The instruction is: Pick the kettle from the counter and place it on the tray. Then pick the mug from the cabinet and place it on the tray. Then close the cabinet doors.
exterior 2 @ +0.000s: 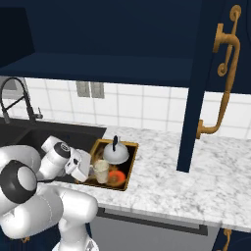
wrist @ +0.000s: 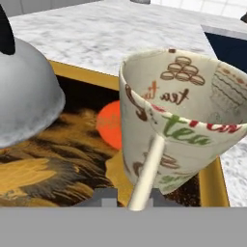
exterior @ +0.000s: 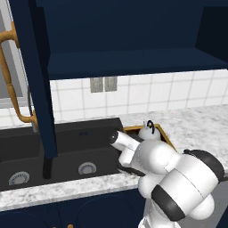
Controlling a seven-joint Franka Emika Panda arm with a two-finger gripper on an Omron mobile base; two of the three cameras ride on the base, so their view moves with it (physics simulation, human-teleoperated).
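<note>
The silver-grey kettle (exterior 2: 115,153) (exterior: 147,131) (wrist: 24,106) sits at the back of the golden-rimmed tray (exterior 2: 128,169) (wrist: 82,75) on the marble counter (exterior 2: 162,181). The cream mug (exterior 2: 101,171) (wrist: 178,120) stands upright low in the tray's near part, next to the orange-red mark. I cannot tell if it rests on the tray. My gripper (exterior 2: 90,169) (wrist: 129,200) is at the mug's left side, open around its handle (wrist: 147,171). Both navy cabinet doors (exterior: 31,75) (exterior 2: 206,83) stand open above the counter, and the cabinet shelf (exterior 2: 108,68) shows inside.
The black double sink (exterior: 67,151) lies left of the tray, with a dark faucet (exterior 2: 14,98) behind it. The open doors hang out over the counter on both sides, brass handles (exterior 2: 223,73) facing out. An outlet plate (exterior: 103,83) sits on the tiled wall.
</note>
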